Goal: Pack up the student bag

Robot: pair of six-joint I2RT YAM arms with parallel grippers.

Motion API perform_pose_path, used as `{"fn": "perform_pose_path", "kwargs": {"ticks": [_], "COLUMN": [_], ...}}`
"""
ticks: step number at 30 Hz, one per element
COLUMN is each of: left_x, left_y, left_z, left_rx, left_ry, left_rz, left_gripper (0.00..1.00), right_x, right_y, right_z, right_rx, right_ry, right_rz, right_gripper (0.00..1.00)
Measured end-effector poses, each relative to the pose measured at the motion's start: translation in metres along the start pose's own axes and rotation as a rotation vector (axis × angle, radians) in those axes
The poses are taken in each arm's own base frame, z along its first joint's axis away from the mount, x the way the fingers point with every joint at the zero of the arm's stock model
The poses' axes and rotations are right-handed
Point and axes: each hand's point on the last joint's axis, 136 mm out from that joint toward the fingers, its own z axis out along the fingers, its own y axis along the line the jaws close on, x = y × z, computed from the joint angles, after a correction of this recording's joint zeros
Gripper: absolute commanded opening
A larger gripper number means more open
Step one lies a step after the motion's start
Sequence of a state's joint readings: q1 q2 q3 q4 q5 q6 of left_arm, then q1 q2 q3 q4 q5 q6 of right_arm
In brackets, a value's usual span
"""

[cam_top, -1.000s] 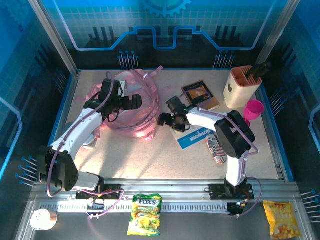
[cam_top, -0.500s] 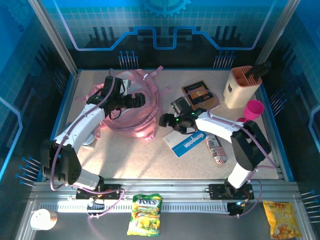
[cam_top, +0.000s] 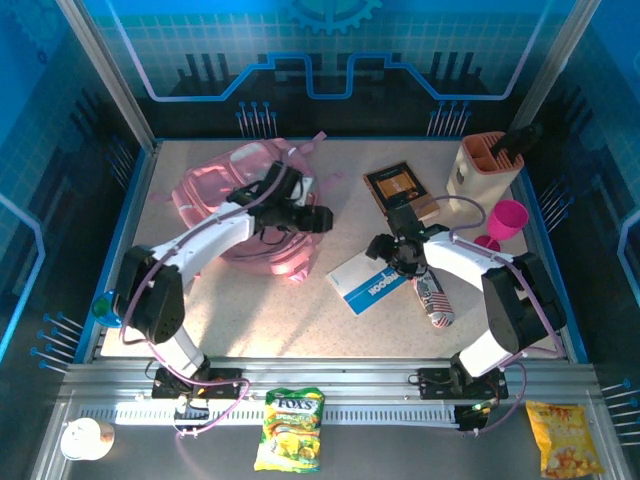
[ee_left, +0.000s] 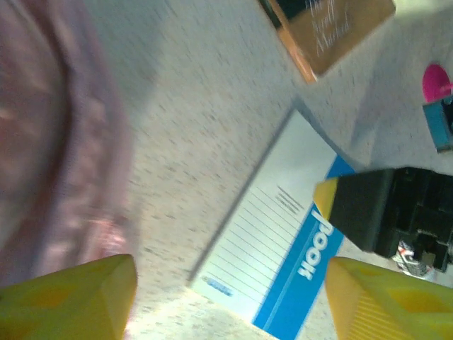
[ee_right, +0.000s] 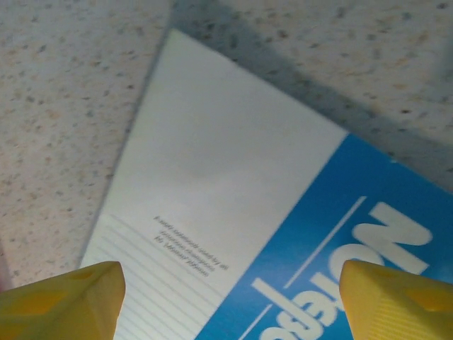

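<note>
The bench (cam_top: 250, 310) carries the pink student bag (cam_top: 225, 200), which lies left of the blue-and-white notebook (cam_top: 362, 285). The left fingers (cam_top: 320, 220) hang spread and empty between bag and notebook. The right fingers (cam_top: 376, 249), also spread and empty, hover just above the notebook.
</note>
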State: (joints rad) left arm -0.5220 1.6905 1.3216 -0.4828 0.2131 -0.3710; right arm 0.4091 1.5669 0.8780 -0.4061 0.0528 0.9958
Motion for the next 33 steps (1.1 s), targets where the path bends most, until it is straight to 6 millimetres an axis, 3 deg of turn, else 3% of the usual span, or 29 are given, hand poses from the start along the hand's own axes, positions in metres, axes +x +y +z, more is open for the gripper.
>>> {"fn": "perform_pose_path", "kwargs": {"ticks": [7, 13, 20, 33], "left_x": [0.051, 0.074, 0.086, 0.113], "left_y": [-0.026, -0.024, -0.014, -0.003], "left_z": [0.059, 0.085, 0.102, 0.107], "left_rx": [0.012, -0.012, -0.035, -0.06], "left_ry": [0.173, 0.247, 0.288, 0.349], "left_rz": [0.026, 0.027, 0.015, 0.012], "left_gripper": [0.55, 0.44, 0.37, 0.37], "right_x": [0.0, -0.003, -0.011, -0.034], "right_y": [-0.016, -0.014, -0.003, 0.051], "right_z": [0.006, 0.012, 0.02, 0.039], "right_rx": [0.019, 0.01, -0.011, -0.167], "right_ry": [0.006, 0.004, 0.003, 0.006], "right_rz": [0.039, 0.042, 0.028, -0.002], "right_gripper": [0.7, 0.63, 0.59, 0.59]}}
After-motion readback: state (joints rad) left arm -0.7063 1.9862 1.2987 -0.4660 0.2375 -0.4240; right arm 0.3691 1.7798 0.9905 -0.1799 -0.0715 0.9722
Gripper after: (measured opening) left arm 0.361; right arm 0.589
